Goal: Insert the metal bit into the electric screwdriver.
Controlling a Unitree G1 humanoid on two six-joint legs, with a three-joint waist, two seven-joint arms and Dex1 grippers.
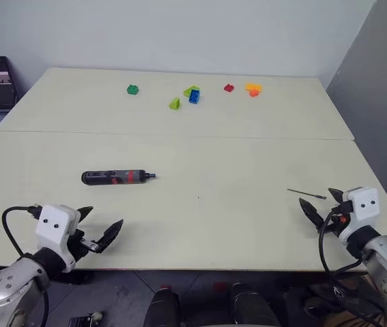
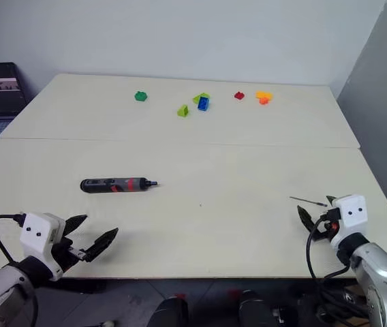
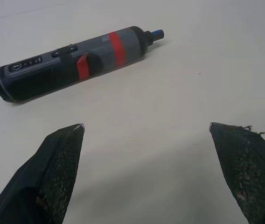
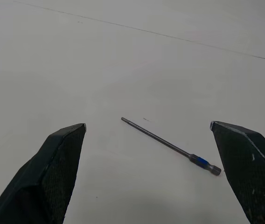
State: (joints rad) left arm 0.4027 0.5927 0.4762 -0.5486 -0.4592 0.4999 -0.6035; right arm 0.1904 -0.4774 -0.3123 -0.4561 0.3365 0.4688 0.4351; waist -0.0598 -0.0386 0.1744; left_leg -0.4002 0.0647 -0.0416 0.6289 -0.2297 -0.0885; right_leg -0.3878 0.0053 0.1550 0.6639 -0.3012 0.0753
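here, both grippers, left gripper (image 1: 101,229) and right gripper (image 1: 321,201), jaws wide apart, empty, near electric screwdriver (image 1: 117,177) and metal bit (image 1: 306,195)

No legible text, brand or number anywhere. The electric screwdriver (image 3: 76,63), lying toward the desk's (image 1: 248,157) left side, carries small pale markings on its dark rear body: a round symbol and a short row of marks, too small to read.
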